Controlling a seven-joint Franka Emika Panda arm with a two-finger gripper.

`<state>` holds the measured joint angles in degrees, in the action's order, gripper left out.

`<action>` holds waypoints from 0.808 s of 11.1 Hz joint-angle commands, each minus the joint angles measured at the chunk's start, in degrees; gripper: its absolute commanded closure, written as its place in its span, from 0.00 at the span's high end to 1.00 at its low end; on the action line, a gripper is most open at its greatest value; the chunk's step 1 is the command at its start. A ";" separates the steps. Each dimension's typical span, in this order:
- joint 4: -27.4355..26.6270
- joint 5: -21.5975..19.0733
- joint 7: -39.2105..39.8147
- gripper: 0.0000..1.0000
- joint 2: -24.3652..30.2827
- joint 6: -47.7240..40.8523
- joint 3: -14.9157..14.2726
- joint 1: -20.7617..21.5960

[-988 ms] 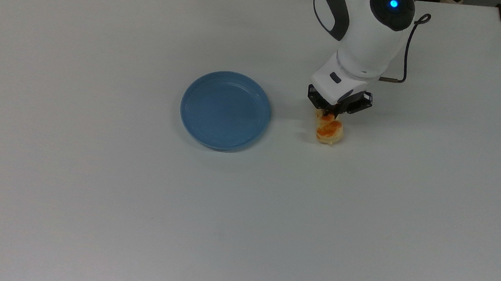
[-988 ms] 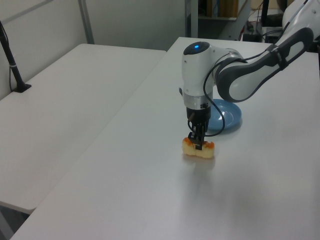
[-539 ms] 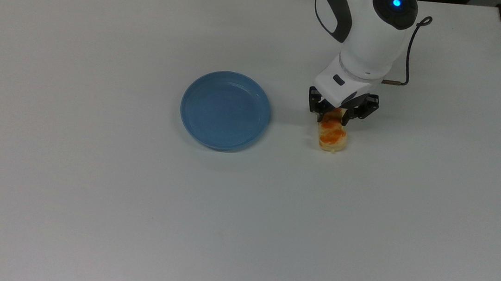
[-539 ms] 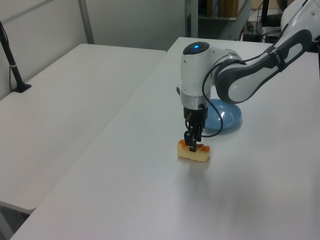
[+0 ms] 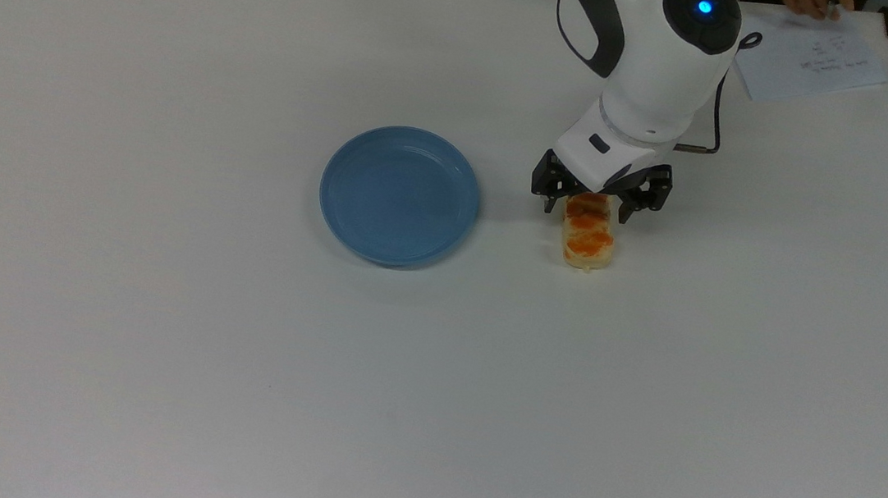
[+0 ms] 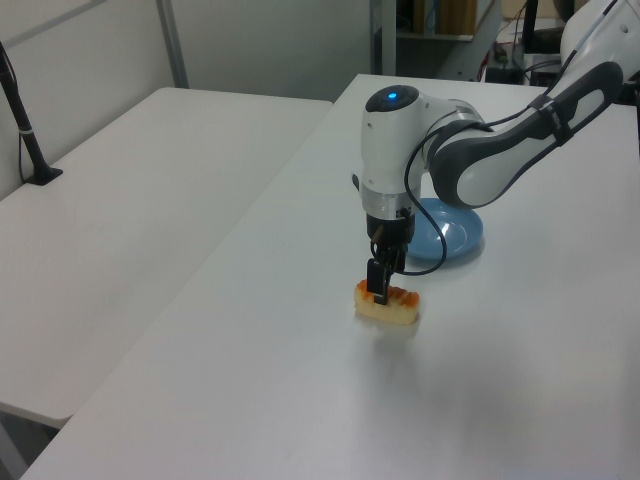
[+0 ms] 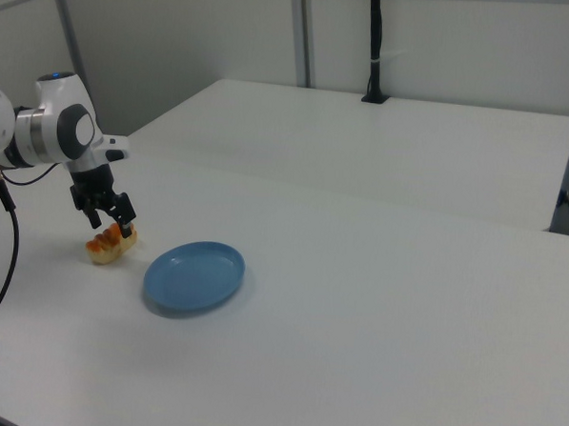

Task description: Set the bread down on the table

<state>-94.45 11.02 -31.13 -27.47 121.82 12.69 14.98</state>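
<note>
1. The bread [image 5: 588, 239] lay flat on the table [image 5: 153, 350], to the top view's right of the plate [image 5: 400, 195] and apart from it.
2. The gripper [image 5: 599, 203] stood over the bread's far end, fingers spread and not gripping it.
3. Judging by this, the release step was in hand; next the arm should lift straight up, clear of the bread.
4. The plate held nothing.
5. Farther off lay a paper [image 5: 811, 57].

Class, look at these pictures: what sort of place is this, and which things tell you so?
Probably a robotics lab: a white robot arm works over a small tan, orange-glazed bread piece beside a round blue plate on a plain white table, with more bare tables nearby.
</note>
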 commanded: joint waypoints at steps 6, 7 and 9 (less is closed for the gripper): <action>3.91 -1.16 7.19 1.00 18.23 -21.42 -1.53 -16.01; 5.75 -4.30 12.27 1.00 19.72 -24.24 -3.36 -18.39; 8.39 -9.15 22.73 1.00 21.92 -29.86 -9.93 -19.20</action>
<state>-88.61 6.77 -18.59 -7.81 97.57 8.89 -3.60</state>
